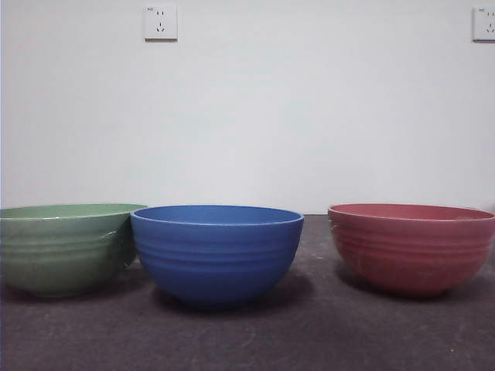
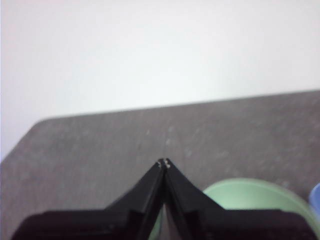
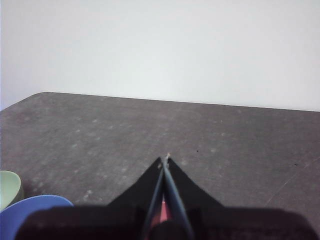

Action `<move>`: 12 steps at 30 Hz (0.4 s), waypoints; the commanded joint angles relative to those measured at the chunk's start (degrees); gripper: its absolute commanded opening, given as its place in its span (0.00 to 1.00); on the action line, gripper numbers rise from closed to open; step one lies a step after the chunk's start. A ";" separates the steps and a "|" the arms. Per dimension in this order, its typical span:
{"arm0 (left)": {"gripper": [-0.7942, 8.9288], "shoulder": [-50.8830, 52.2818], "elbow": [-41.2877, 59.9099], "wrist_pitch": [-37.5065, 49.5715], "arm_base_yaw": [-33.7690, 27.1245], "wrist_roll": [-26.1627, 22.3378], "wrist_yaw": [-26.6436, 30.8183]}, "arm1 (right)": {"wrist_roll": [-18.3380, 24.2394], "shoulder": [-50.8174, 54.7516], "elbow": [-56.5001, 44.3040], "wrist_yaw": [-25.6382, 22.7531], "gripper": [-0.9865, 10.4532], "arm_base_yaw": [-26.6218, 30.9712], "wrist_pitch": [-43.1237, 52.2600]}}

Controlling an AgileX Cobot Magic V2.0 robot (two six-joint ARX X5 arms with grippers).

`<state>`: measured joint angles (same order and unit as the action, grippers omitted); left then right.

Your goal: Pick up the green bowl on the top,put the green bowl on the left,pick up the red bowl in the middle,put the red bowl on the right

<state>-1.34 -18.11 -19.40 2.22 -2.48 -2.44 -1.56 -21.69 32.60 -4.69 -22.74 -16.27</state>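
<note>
The green bowl [image 1: 63, 247] stands upright on the dark table at the left, its rim touching the blue bowl [image 1: 216, 251] in the middle. The red bowl [image 1: 411, 246] stands apart at the right. Neither arm shows in the front view. My left gripper [image 2: 164, 163] is shut and empty, held above the table with the green bowl [image 2: 250, 195] just below and beside its jaws. My right gripper [image 3: 165, 158] is shut and empty too. A sliver of the red bowl [image 3: 163, 211] shows behind its jaws, with the blue bowl [image 3: 31, 214] and the green bowl [image 3: 9, 187] off to one side.
A white wall with two power sockets [image 1: 160, 22] rises behind the dark grey table [image 1: 309, 332]. The table's far edge [image 3: 175, 102] runs well behind the bowls.
</note>
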 commanded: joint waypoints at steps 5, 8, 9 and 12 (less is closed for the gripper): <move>0.08 1.25 12.07 5.55 -1.22 -0.02 -0.17 | -0.50 -0.04 -0.42 -0.15 0.09 0.17 0.26; 0.08 1.25 14.62 5.86 -1.22 1.03 -0.09 | -0.50 -0.04 -0.42 -0.15 0.09 0.17 0.17; 0.08 1.25 15.06 5.88 -1.22 1.03 -0.09 | -0.50 -0.04 -0.42 -0.15 0.09 0.17 0.17; 0.08 1.25 16.24 6.38 -1.22 1.03 0.02 | -0.50 -0.04 -0.42 -0.15 0.09 0.17 0.17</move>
<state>-0.34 -2.66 -14.00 1.17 -1.87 -2.44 -1.56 -21.74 32.60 -4.69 -22.74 -16.32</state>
